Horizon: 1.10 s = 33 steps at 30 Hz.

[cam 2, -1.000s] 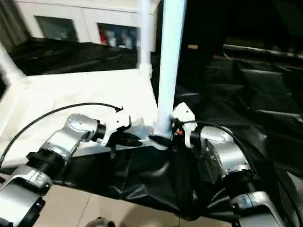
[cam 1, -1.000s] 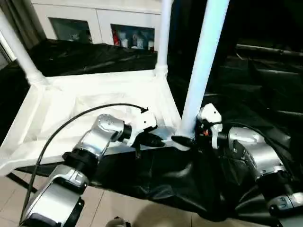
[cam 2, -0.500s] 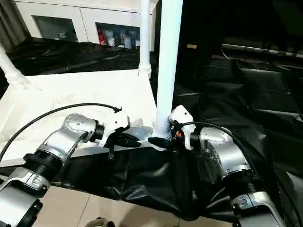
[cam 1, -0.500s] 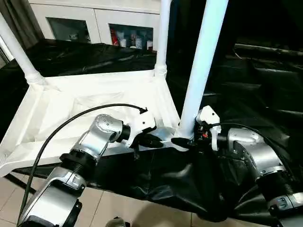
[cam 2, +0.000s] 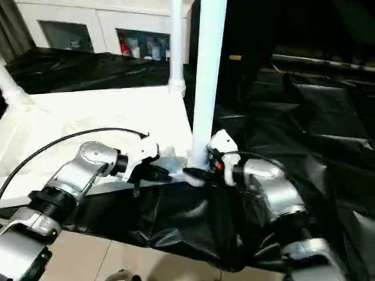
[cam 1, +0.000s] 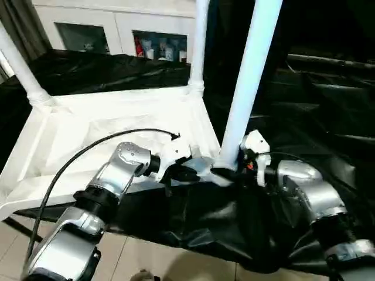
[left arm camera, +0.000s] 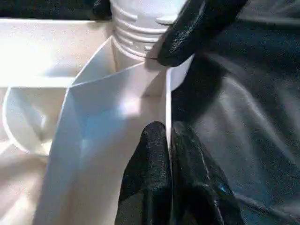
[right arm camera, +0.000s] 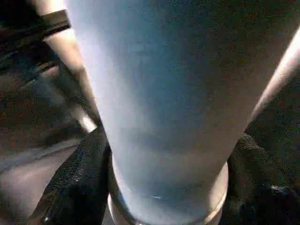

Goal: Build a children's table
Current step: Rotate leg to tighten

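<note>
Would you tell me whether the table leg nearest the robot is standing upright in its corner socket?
Upright. The leg rises straight from the tabletop's near corner, its ribbed base seated there in the left wrist view.

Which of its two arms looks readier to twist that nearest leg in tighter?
Probably the right: the right gripper already has a finger on each side of the near leg at its base. The left gripper is pinching the tabletop's rim.

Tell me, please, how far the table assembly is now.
Done: three legs stand in corner sockets of the upturned tabletop, including the near right leg. In hand: the right gripper has its jaws around that leg's base; the left gripper pinches the tabletop's rim beside it. Left: whether the fourth, near-left corner has a leg cannot be told.
</note>
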Motion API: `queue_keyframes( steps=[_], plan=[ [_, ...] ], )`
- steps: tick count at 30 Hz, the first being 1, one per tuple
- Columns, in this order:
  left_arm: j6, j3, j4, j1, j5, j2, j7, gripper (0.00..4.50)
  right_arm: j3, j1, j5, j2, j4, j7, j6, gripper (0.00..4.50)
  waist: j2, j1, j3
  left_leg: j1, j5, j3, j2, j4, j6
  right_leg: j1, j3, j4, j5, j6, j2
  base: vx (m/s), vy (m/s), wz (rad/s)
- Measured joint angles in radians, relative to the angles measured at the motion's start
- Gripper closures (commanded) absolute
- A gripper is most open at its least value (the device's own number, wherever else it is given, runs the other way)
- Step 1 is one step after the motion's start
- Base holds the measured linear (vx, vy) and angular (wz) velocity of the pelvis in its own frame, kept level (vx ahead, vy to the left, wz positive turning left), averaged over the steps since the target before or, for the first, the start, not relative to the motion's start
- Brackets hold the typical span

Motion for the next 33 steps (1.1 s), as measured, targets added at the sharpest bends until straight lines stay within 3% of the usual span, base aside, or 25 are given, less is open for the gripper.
queue_keyframes(
  steps=[3,7,12,16,17,22,24,29,33],
  plan=[
    [0.042,0.027,0.132,-0.085,0.031,-0.098,0.214,4.5,-0.082,-0.089,-0.014,0.109,0.131,-0.292,0.03,1.76,0.0,-0.011,0.0,0.001,0.001,0.0,-0.001,0.0,-0.001,0.001,0.001,-0.002,0.003,-0.002,0.0,0.0,0.0,0.0],
    [0.062,0.044,0.186,-0.113,0.023,-0.174,0.349,4.5,-0.132,-0.143,-0.008,0.165,0.205,-0.501,0.028,1.76,0.0,-0.017,-0.001,0.002,0.001,-0.001,-0.001,-0.002,-0.001,0.002,0.0,-0.006,0.005,0.0,0.0,0.0,0.0,0.0],
    [0.066,0.083,0.27,-0.16,0.019,-0.234,0.465,4.5,-0.174,-0.226,-0.013,0.23,0.341,-0.686,-0.035,1.76,0.001,-0.011,-0.001,0.001,0.001,-0.001,-0.001,-0.005,-0.002,0.002,-0.002,-0.009,0.005,0.0,0.001,0.0,0.0,0.0],
    [0.066,0.089,0.286,-0.17,0.019,-0.238,0.47,4.5,-0.178,-0.237,-0.033,0.242,0.37,-0.684,-0.064,1.76,0.001,-0.011,-0.001,0.0,0.001,-0.001,-0.001,-0.005,-0.001,0.002,-0.001,-0.011,0.005,0.0,0.001,0.0,0.0,0.0],
    [0.065,0.089,0.29,-0.173,0.018,-0.238,0.47,4.5,-0.18,-0.238,-0.032,0.244,0.376,-0.68,-0.075,1.21,0.001,-0.011,-0.001,0.0,0.002,-0.001,-0.001,-0.005,-0.001,0.003,-0.001,-0.012,0.005,0.0,0.001,0.0,0.0,0.0],
    [0.033,0.089,0.311,-0.179,0.022,-0.219,0.479,4.5,-0.187,-0.238,-0.023,0.244,0.39,-0.631,-0.104,0.97,0.002,-0.022,-0.001,0.001,0.001,-0.001,0.0,-0.005,-0.001,0.002,-0.001,-0.011,0.007,0.002,0.001,0.0,0.0,0.0],
    [0.013,0.085,0.313,-0.179,0.033,-0.205,0.465,4.5,-0.169,-0.232,-0.03,0.23,0.39,-0.599,-0.124,0.67,0.002,-0.025,-0.001,0.0,0.001,-0.002,0.0,-0.006,-0.001,0.001,-0.002,-0.012,0.008,0.003,0.001,0.0,0.0,0.0],
    [-0.033,0.061,0.308,-0.172,0.043,-0.168,0.38,4.5,-0.126,-0.177,-0.054,0.157,0.293,-0.461,-0.126,0.27,0.003,-0.021,0.0,-0.001,0.002,-0.001,0.0,-0.006,-0.001,0.001,-0.002,-0.014,0.007,0.003,0.001,0.0,0.0,0.0],
    [-0.101,0.038,0.277,-0.142,0.044,-0.125,0.267,4.5,-0.081,-0.099,-0.034,0.051,0.141,-0.255,-0.074,0.17,0.005,-0.009,0.001,-0.001,0.001,-0.001,0.0,-0.006,0.0,0.001,-0.002,-0.015,0.007,0.003,0.001,0.0,0.0,0.0]
  ],
)
